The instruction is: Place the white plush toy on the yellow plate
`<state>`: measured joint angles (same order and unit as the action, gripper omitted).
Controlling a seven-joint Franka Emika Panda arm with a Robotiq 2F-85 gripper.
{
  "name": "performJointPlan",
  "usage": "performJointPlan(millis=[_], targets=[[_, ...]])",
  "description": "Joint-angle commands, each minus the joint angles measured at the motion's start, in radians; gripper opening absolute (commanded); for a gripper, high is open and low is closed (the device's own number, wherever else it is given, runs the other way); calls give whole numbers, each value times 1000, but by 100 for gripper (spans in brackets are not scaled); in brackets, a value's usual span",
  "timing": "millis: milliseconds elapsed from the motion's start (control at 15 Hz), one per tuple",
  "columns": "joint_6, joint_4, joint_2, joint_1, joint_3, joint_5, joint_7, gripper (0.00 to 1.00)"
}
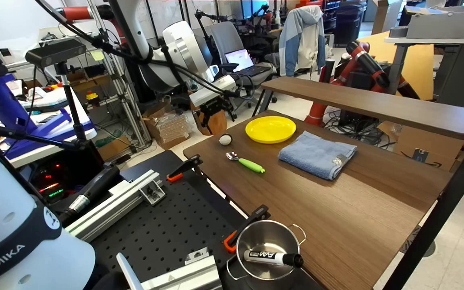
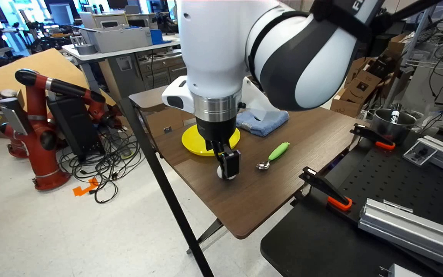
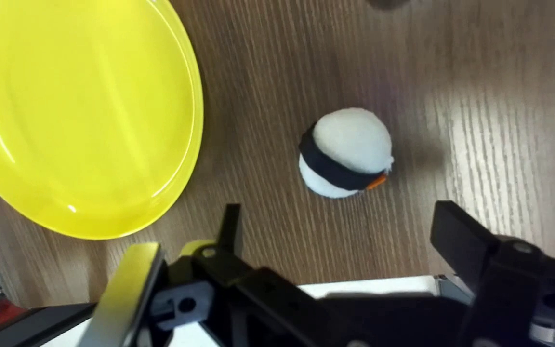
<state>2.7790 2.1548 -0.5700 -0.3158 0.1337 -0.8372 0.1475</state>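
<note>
Gripper [image 3: 337, 212] is hanging spread, holding nothing; white plush toy [image 3: 347, 152] is looking light, squashy, probably wanting a gentle mid-body pinch

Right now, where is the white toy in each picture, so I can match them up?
In an exterior view: the toy, almost at the picture's middle.
In an exterior view: the toy, below the middle, partly hidden by the hand.
In the wrist view: the toy, right of the middle.
Landmark in all three: the yellow plate, near the toy but apart from it.
</note>
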Motion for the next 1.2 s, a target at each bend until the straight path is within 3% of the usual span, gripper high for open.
performJointPlan(millis=[0, 400, 467, 533, 1133], targets=[[-13, -16, -37, 54, 40, 68, 102, 100], [-41, -48, -84, 96, 62, 169, 239, 100], [-42, -55, -90, 98, 64, 177, 258, 75], [-43, -62, -96, 99, 67, 183, 275, 74], [-57, -80, -105, 98, 69, 186, 347, 7]])
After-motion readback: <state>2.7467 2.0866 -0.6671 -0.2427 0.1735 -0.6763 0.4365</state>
